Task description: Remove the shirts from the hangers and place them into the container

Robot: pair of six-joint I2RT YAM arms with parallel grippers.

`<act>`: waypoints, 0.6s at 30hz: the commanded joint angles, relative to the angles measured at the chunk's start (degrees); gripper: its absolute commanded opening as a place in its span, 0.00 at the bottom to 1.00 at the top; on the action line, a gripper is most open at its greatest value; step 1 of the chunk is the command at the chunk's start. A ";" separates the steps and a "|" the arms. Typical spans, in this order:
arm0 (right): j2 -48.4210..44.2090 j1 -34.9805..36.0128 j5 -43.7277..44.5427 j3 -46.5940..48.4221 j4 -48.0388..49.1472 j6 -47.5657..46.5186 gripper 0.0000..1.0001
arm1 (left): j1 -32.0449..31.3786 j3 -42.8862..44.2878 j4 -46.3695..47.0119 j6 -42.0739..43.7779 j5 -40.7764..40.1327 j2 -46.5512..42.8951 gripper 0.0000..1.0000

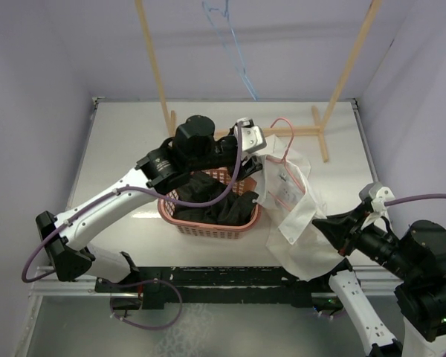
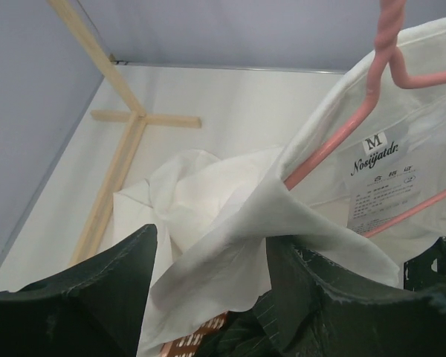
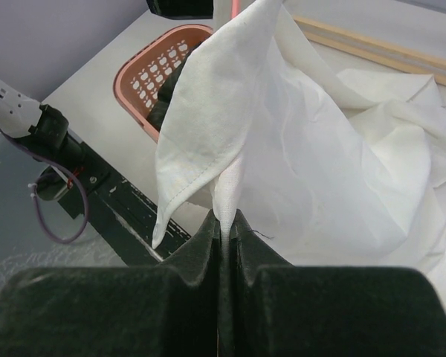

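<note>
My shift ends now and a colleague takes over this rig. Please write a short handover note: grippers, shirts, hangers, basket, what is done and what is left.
Left gripper: open above the basket, with white cloth between its jaws, close to the pink hanger.
Right gripper: shut on a fold of the white shirt.
Done: black shirt lies in the basket; blue hanger is bare at the back.
Left: the white shirt is still on the pink hanger and partly lies on the table, right of the basket. Free it, then put it in.
</note>
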 commanded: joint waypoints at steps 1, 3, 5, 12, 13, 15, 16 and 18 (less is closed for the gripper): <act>0.35 0.33 -3.98 2.21 4.24 1.51 0.00 | -1.68 1.46 2.60 2.65 -1.25 0.88 0.64; 0.45 0.32 -4.05 2.12 4.27 1.54 0.00 | -2.26 0.62 3.64 3.02 -1.92 0.92 0.62; 0.37 0.33 -4.08 1.79 4.46 1.53 0.00 | -2.63 -0.23 5.09 3.40 -3.43 0.86 0.56; 0.49 0.33 -2.85 1.12 5.10 2.39 0.00 | -3.55 -3.10 10.21 5.64 -8.38 0.37 0.00; 0.58 0.33 -2.64 1.11 5.13 2.54 0.00 | -3.74 -3.89 11.32 5.90 -9.37 0.10 0.00; 0.75 0.33 -2.29 1.00 5.13 2.81 0.00 | -4.23 -5.38 13.21 6.47 -11.38 -0.53 0.00; 0.86 0.33 -1.72 1.00 5.18 2.92 0.00 | -4.43 -6.23 14.28 6.76 -12.78 -0.98 0.00; 1.15 0.33 2.59 1.26 4.61 3.58 0.00 | -5.33 -8.15 17.01 8.28 -16.93 -2.02 0.00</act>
